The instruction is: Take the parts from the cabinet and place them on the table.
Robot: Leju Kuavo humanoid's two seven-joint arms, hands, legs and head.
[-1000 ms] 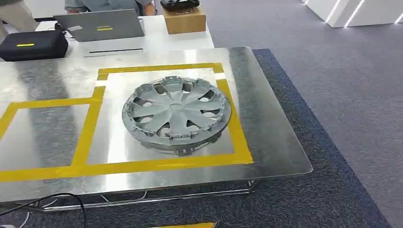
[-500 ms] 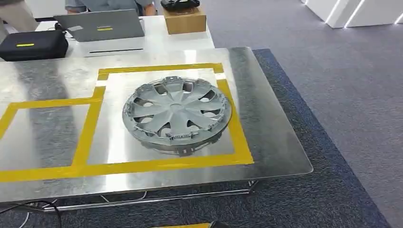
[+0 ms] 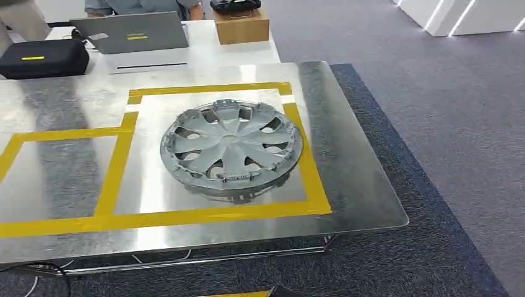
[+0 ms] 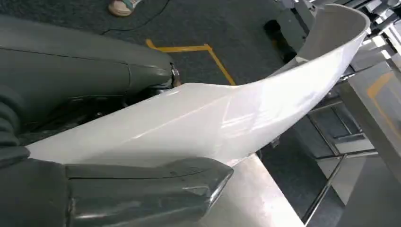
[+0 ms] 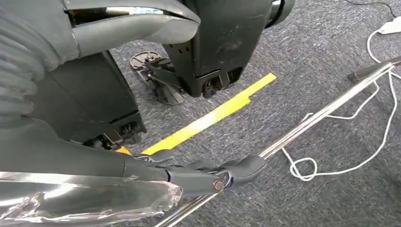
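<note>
one hubcap (image 3: pixel 231 150) already lies mid-frame on the worktop (image 3: pixel 347 167), while the left hand (image 4: pixel 71 156) grips a white curved part (image 4: pixel 227 118) not yet placed.

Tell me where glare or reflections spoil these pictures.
Head view: the shiny metal table mirrors dark streaks and bright patches around the wheel cover. Left wrist view: the white curved panel shows soft highlights. Right wrist view: bright reflections on the shiny surface at bottom left and the chrome bar.

light: bright, even, from overhead | glare: streaks on metal table (image 3: pixel 347 154) | blur: slight softness | shadows: faint
</note>
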